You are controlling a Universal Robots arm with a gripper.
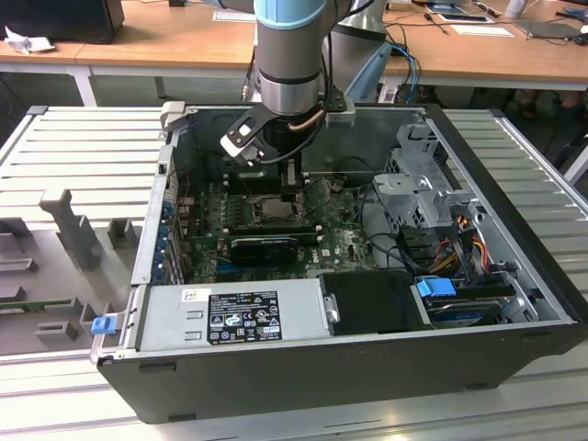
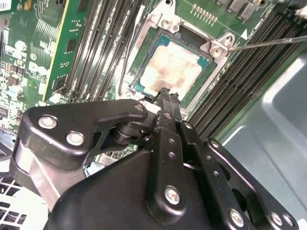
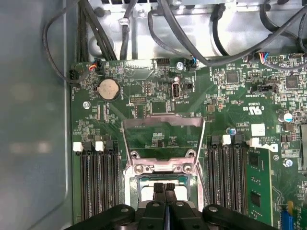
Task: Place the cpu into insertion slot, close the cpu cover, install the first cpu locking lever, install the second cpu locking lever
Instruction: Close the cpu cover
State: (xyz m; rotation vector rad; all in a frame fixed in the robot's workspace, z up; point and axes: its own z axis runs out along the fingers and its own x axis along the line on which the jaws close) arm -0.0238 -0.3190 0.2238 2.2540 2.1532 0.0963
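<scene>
cpu (image 2: 170, 72) sits flat in the insertion slot (image 2: 146, 64), pale face up with a brownish smear across it, dark rim of the slot showing on all sides. cpu cover (image 3: 163, 123) is flipped up and open, hinged at the slot's edge; green board shows through its square window. 1 thin metal lever (image 2: 268, 43) runs out from the slot's corner over the memory slots, not latched down.

gripper (image 2: 165, 93) is directly over the near edge of the cpu, its 2 black fingers pressed together with nothing between them. Tips overlap the chip's edge in both wrist views; cannot tell if they touch it.

Banks of long black memory slots (image 3: 96, 177) flank the insertion slot on both sides, and 1 green memory stick (image 3: 256, 187) is seated in the outer bank. motherboard (image 3: 144, 91) carries a round coin battery (image 3: 108, 89) beyond the open cover, and dark cables (image 3: 192, 43) loop along its far edge.

In the exterior view the arm (image 1: 289, 46) reaches straight down into the open computer case (image 1: 276, 377), which lies on its side on a grey slatted table (image 1: 73, 147). power supply (image 1: 230, 317) fills the case's near edge, drive bay with a blue tab (image 1: 436, 287) toward the exterior view's right. Wooden desk (image 1: 184, 41) behind.
</scene>
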